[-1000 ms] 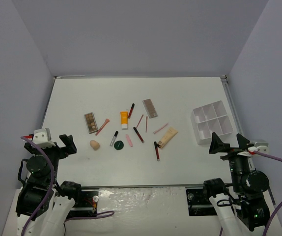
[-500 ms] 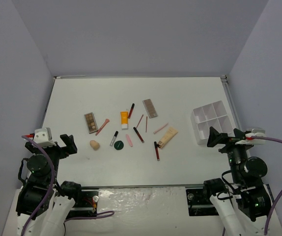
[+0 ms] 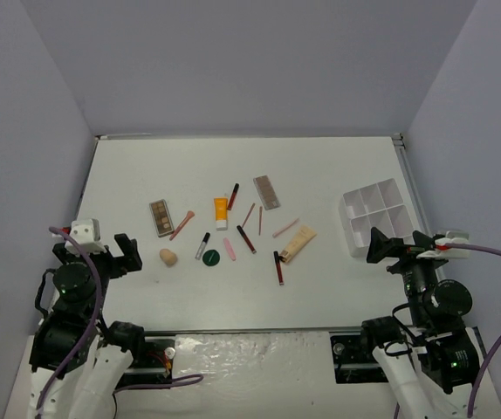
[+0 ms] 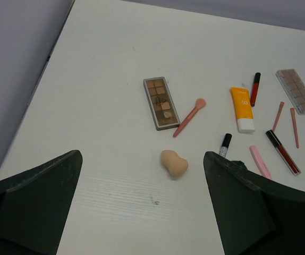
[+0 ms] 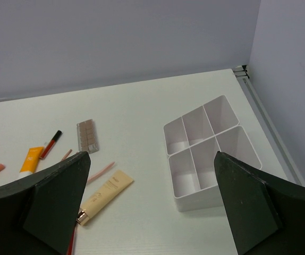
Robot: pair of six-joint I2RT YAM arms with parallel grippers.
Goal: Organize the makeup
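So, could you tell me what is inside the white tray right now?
Nothing shows in the tray: all six compartments look bare. The right fingers hide a little of its near edge.

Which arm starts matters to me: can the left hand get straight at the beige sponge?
Probably yes: the left hand is open, and the beige sponge lies just ahead of it, with only bare table in between.
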